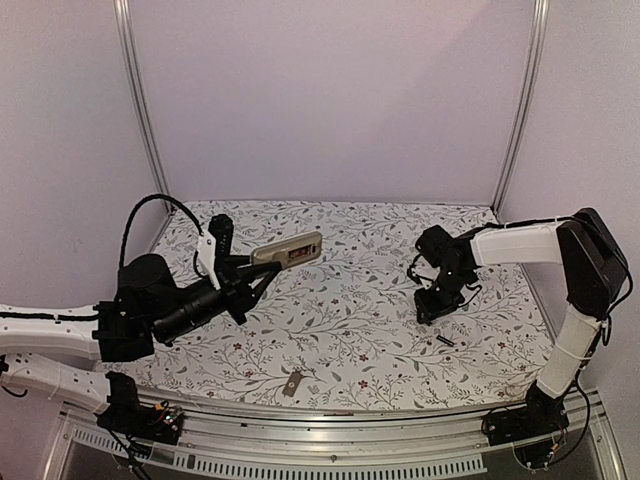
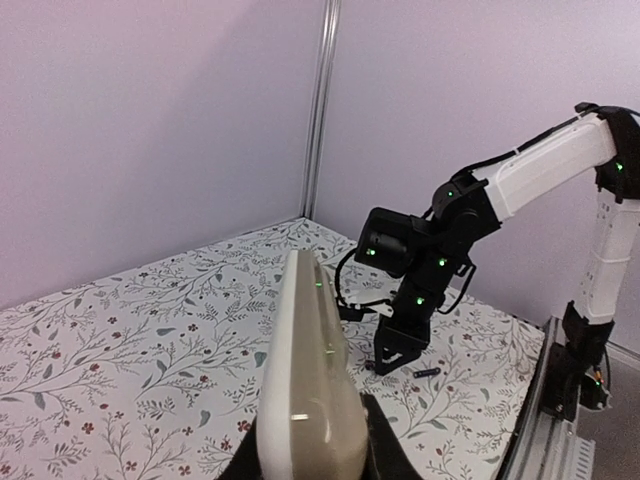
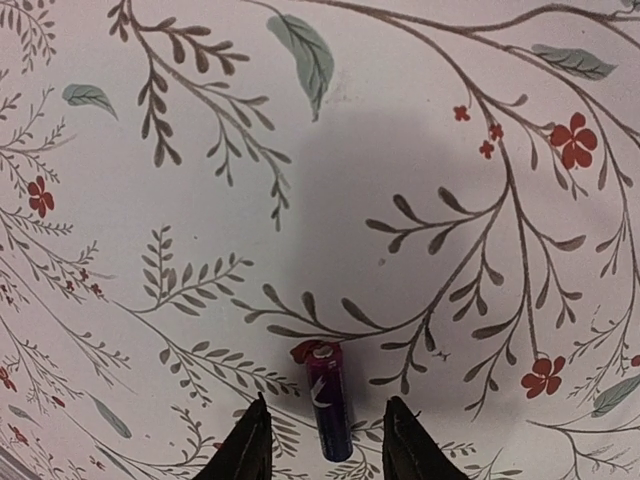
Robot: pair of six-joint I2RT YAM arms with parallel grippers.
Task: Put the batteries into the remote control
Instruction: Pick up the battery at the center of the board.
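The right gripper (image 3: 328, 446) points down at the desk (image 3: 420, 130), which is covered in a cloth printed with leaves and small red flowers. Its two dark fingertips (image 3: 250, 445) stand apart, one on each side of a purple battery (image 3: 329, 400). The battery lies flat on the cloth in the gap, with a sliver of cloth showing on either side of it. A second battery (image 1: 444, 342) lies on the desk just near and right of this gripper.

On the left, the left gripper (image 1: 256, 266) is clamped on one end of the remote control (image 1: 290, 249). The remote control is held up off the desk, left of centre, and stretches away to the right with its grey-tan side toward the overhead camera. A small grey-tan cover piece (image 1: 292, 383) lies alone on the desk near the front edge, well apart from both grippers.
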